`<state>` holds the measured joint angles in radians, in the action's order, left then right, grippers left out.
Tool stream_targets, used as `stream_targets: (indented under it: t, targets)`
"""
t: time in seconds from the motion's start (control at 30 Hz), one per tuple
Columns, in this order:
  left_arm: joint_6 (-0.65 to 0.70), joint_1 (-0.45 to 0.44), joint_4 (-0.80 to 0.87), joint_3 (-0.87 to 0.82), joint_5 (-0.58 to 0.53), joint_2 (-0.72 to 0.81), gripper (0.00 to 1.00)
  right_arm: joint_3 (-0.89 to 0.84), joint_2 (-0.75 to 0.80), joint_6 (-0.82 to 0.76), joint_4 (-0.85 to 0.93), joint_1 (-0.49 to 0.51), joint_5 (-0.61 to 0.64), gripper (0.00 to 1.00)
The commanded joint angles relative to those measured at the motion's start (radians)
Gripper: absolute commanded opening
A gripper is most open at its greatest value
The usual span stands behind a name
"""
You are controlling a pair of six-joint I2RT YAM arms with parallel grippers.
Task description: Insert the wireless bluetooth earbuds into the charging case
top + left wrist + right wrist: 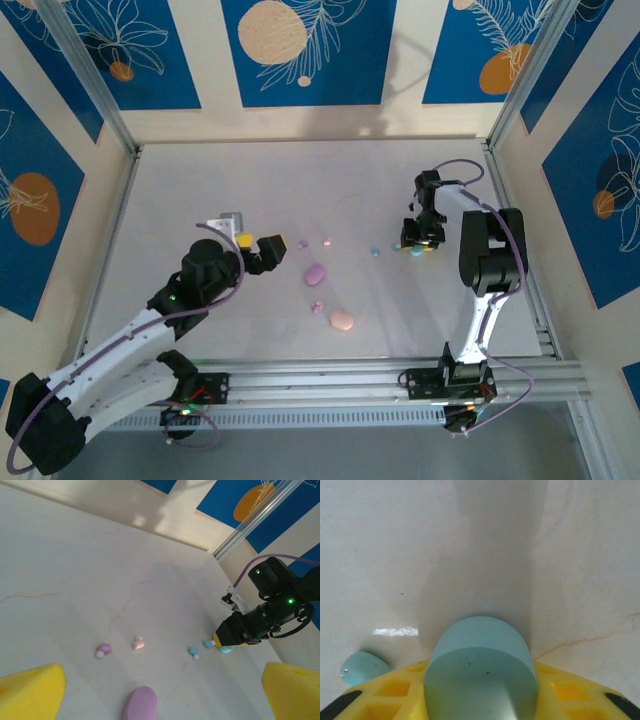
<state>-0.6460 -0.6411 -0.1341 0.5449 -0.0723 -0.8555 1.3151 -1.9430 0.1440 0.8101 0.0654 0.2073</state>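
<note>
Earbuds (138, 643) lay loose on the desk (180, 190). Nearest: pink case (341, 320), near purple earbud (317, 307) just beside it, then purple case (315, 273). Beyond, a row: far purple earbud (303, 243), pink earbud (326, 241), blue earbud (375, 250). Left gripper (257, 247) jaws released, holding nothing. Right gripper (420, 245) jaws clenched on blue case (480, 670); second blue earbud (362, 667) just beside it.
</note>
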Motion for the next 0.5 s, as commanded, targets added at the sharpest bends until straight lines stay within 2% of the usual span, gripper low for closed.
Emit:
stream_targets:
  t: [0.0,0.13,0.27,0.37,0.47]
  targets:
    - [0.000,0.011,0.031,0.038,0.011,-0.017,0.99,-0.024,0.058,0.016,-0.043,0.010,0.014,0.36]
    - [0.009,0.012,0.142,0.144,0.055,-0.098,0.94,-0.068,0.234,0.005,-0.108,0.037,-0.017,0.35]
    - [0.016,0.010,0.173,0.239,0.149,-0.176,0.83,-0.139,0.460,-0.059,-0.248,0.098,-0.187,0.35]
    - [0.005,0.006,0.163,0.293,0.224,-0.216,0.78,-0.216,0.614,-0.167,-0.397,0.185,-0.346,0.35]
    - [-0.011,0.002,0.145,0.335,0.286,-0.237,0.75,-0.305,0.725,-0.345,-0.532,0.302,-0.418,0.32]
